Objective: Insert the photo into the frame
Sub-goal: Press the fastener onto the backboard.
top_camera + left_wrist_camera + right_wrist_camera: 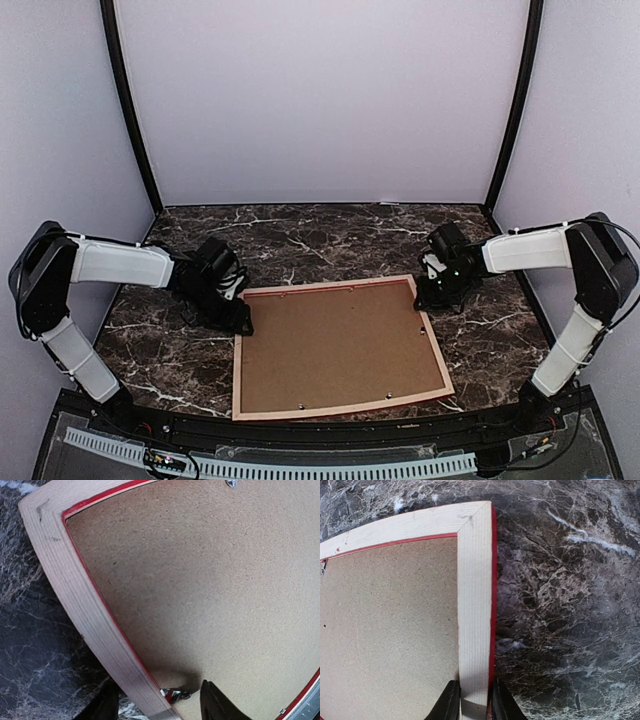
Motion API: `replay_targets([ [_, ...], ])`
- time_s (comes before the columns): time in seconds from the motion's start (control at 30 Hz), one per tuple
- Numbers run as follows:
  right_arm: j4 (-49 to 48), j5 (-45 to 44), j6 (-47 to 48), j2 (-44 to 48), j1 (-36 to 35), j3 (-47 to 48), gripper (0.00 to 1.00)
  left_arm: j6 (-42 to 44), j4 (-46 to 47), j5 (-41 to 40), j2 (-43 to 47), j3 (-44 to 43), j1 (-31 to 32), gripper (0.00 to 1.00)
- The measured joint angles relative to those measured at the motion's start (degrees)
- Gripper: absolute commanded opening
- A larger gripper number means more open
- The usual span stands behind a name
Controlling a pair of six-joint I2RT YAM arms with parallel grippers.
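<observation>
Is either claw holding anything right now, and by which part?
The right claw pinches the frame by its right rail, near the far corner. The left claw straddles the left rail with its jaws apart, holding nothing.

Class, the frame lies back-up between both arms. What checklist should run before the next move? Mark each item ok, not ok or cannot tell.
1. Right end effector clamped on the frame rail: ok.
2. Left end effector open, fingers astride the left rail: ok.
3. Backing board lying inside the frame: ok.
4. Photo beneath the board: cannot tell, hidden.
5. Frame back-up on the table: ok.
</observation>
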State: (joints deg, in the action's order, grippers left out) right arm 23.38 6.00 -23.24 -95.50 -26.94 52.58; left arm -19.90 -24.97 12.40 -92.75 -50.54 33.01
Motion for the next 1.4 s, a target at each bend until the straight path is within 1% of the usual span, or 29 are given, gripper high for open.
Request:
replay_targets([
  [0.07, 0.02, 0.00, -0.07, 0.04, 0.00, -0.02, 0.26, -0.13, -0.02, 0.02, 0.28, 0.00, -0.17, 0.64],
  [0.23, 0.17, -0.35, -0.55, 0.04, 0.02, -0.04, 0.31, -0.96, 0.31, -0.02, 0.70, -0.07, -0.94, 0.64],
  [0.37, 0.37, -0.72, -0.79, 0.07, 0.07, -0.04, 0.36, -1.75, 1.18, -0.48, 0.68, -0.37, -1.70, 0.59],
  [0.47, 0.59, -0.87, -0.94, 0.13, 0.09, -0.04, 0.41, -1.99, 1.60, -1.16, 0.68, -1.18, -2.25, 0.53],
  [0.63, 1.46, -0.70, -1.01, 0.59, 0.09, -0.20, 0.49, -1.95, 2.62, -2.27, -0.07, -2.93, -2.64, 0.46],
  [0.83, 2.73, 0.57, -1.42, 2.12, 0.07, -1.38, 0.56, -1.97, 3.15, -2.97, -2.36, -3.15, -2.64, 0.42],
  [1.13, 3.15, 1.73, -2.14, 5.35, -0.09, -3.17, 0.58, -2.93, 4.02, -4.02, -2.75, -3.15, -2.64, 0.33],
  [1.4, 3.54, 1.95, -3.45, 7.72, -1.33, -6.10, 0.58, -3.91, 4.81, -4.83, -2.75, -2.84, -2.64, 0.31],
])
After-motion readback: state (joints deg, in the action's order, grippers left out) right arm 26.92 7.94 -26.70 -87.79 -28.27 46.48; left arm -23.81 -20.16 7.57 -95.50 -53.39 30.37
